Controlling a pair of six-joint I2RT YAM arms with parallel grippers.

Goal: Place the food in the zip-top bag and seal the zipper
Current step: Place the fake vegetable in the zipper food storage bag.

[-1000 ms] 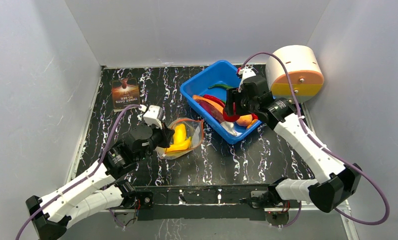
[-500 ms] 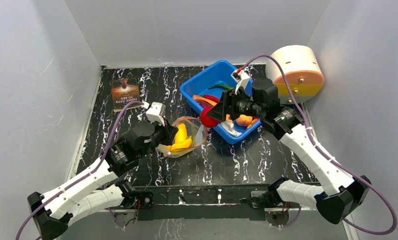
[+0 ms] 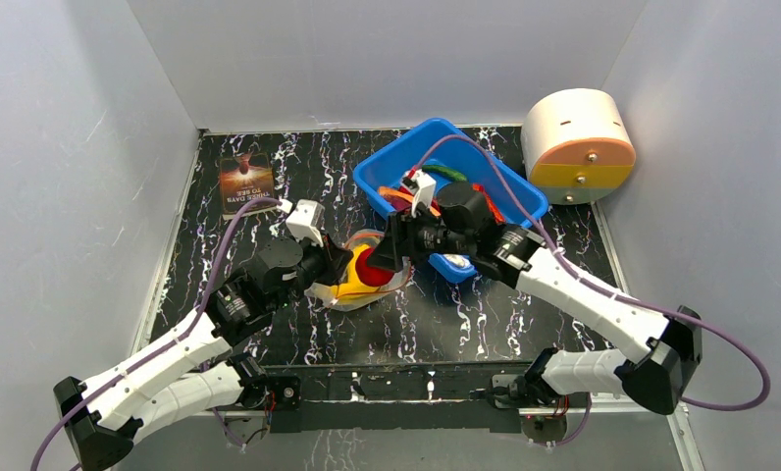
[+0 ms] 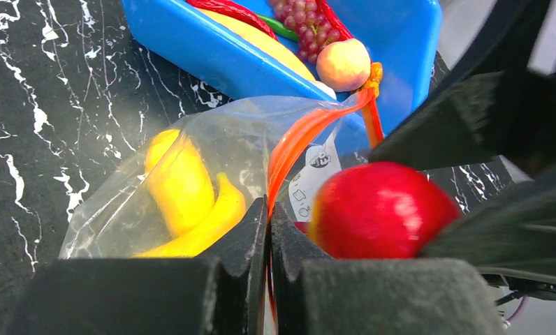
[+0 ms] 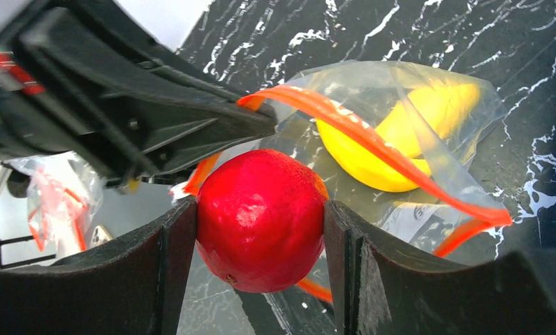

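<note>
- Far left, back of the tabletop (image 3: 445, 329): brown printed card (image 3: 245, 183) lying flat, well apart from everything else.
- Left arm (image 3: 171, 358) reaches in from the near-left corner towards the middle of the tabletop.
- Left jaws: closed tight, pinching the zipper (image 4: 310, 127) at the near end of the mouth. The orange strip runs straight out from between the two fingers.
- Zip-top bag (image 4: 240, 132): lies on the black marbled surface just left of centre, mouth held agape and facing right. Clear plastic, crinkled.
- Yellow banana (image 4: 184, 188) is already inside, seen through the plastic towards the bag's closed end.
- Red apple (image 5: 261, 220): at the bag's open mouth, gripped on both sides by the right jaws, which stand about half open around it. The orange strip shows both above and below the fruit in the right wrist view (whether it has passed the rim I cannot tell). It sits just beside the left fingers.
- Right arm (image 3: 583, 299) stretches leftwards from the near-right corner, crossing in front of the tub.
- Blue tub (image 3: 416, 152): right of centre, towards the back, just beside the bag's mouth. Purple grapes (image 4: 303, 17), a peach (image 4: 343, 64) and a red chili (image 4: 226, 8) lie in it.
- Far right, back corner: cream drum (image 3: 576, 142) on its side, its face banded orange and yellow.
</note>
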